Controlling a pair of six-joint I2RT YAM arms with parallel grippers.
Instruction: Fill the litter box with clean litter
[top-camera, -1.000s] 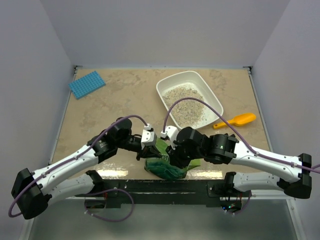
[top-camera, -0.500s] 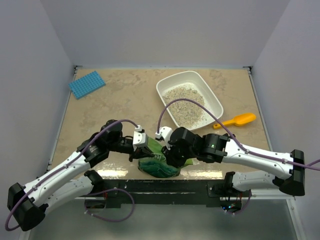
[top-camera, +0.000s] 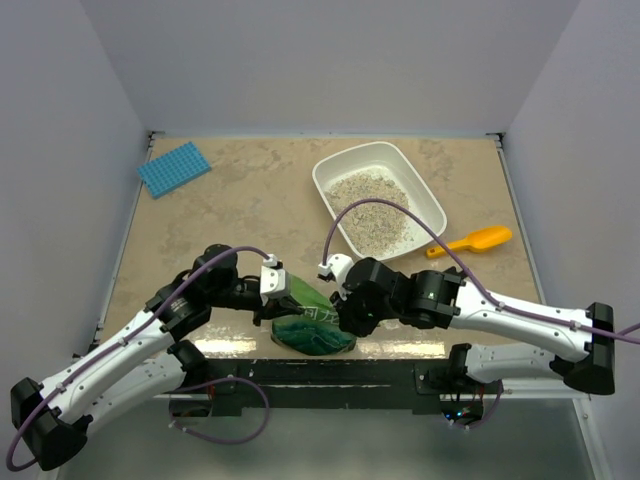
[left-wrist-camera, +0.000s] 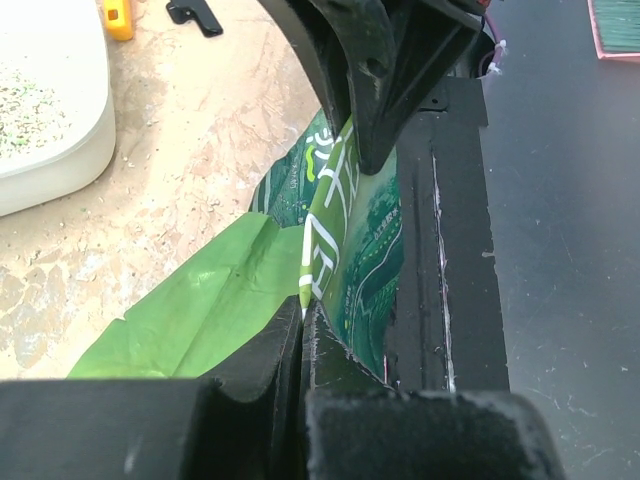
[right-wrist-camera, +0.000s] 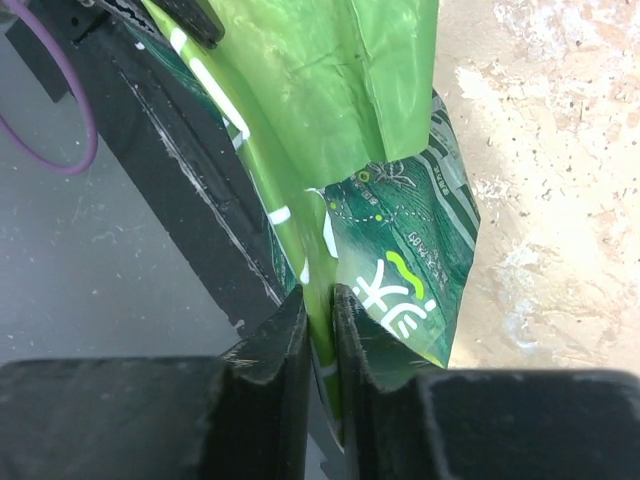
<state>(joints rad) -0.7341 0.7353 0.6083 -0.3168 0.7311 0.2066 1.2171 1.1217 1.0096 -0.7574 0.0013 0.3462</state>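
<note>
The white litter box (top-camera: 432, 205) stands at the back right with pale clean litter (top-camera: 372, 210) heaped in it; its corner shows in the left wrist view (left-wrist-camera: 70, 150). A green pouch bag (top-camera: 315, 325) lies at the table's near edge between both arms. My left gripper (top-camera: 277, 300) is shut on the bag's left edge (left-wrist-camera: 325, 230). My right gripper (top-camera: 343, 312) is shut on the bag's other edge (right-wrist-camera: 400, 260). Both hold the bag low over the table's front edge.
An orange-yellow scoop (top-camera: 472, 241) lies right of the litter box. A blue gridded mat (top-camera: 173, 168) lies at the back left. The black mounting rail (top-camera: 330, 372) runs along the near edge under the bag.
The right gripper has stayed about where it was. The left arm has drawn back to the left; the bag now is a little further left.
</note>
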